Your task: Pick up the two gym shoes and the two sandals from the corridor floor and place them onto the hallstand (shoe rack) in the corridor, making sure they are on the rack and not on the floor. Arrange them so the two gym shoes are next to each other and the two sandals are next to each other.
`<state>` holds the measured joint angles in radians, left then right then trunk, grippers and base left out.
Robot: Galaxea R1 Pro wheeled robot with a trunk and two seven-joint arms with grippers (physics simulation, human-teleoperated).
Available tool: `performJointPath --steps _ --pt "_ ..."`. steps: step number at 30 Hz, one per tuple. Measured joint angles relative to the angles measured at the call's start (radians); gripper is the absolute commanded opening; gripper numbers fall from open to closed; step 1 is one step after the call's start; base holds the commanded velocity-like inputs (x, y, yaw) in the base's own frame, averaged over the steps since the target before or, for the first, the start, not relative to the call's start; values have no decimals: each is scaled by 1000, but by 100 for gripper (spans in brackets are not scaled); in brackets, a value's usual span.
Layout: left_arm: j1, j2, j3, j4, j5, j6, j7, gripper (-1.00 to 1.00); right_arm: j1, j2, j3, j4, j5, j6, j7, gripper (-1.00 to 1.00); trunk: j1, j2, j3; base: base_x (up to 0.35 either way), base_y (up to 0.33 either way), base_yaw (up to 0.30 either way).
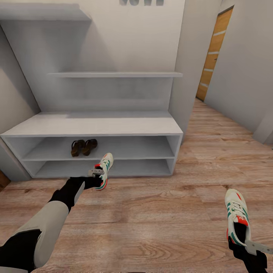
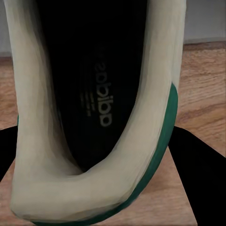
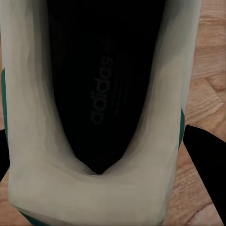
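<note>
**Head view: one sneaker held in each gripper, sandals already on the rack**

In the head view the left gripper (image 1: pixel 97 172) is closed on the heel of the left gym shoe (image 1: pixel 104 168), held toe-forward just before the hallstand (image 1: pixel 94 125). The right gripper (image 1: pixel 253 246) is clamped on the heel of the right gym shoe (image 1: pixel 236 212), at five o'clock, well apart from the rack.

A heel-only grip may let a shoe swing or slip, it is judged; the toe could be caught on the shelf edge.

The two sandals (image 1: pixel 83 147) are seen side by side on the upper open shelf, at eleven o'clock from the left shoe, and could be knocked. A wooden door (image 1: pixel 213 53) is seen at one o'clock.
</note>
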<state>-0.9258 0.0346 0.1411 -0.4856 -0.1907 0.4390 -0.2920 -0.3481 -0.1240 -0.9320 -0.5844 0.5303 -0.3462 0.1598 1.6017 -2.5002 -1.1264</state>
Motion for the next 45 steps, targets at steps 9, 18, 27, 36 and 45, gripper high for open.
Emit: performJointPath --steps 9,18,27,36,45 --pt "4 0 0 -2 1 -4 4 -100 0 0 0 0 0 0 0 -100 2 -1 -30 0 0 -23" --pt "4 0 0 -3 0 -7 5 -100 0 0 0 0 0 -2 0 -100 2 -1 -36 13 0 -188" --pt "3 1 5 -20 1 -8 7 -100 0 -1 0 2 1 -3 1 -100 1 -1 -37 292 0 -16" --pt "3 1 11 -20 -2 -11 64 -100 0 -2 0 37 2 -5 2 -100 1 -1 -37 309 0 0" --pt "2 -13 9 -20 12 -12 157 -100 0 -2 0 44 2 -5 2 -100 2 -1 -37 53 0 0"
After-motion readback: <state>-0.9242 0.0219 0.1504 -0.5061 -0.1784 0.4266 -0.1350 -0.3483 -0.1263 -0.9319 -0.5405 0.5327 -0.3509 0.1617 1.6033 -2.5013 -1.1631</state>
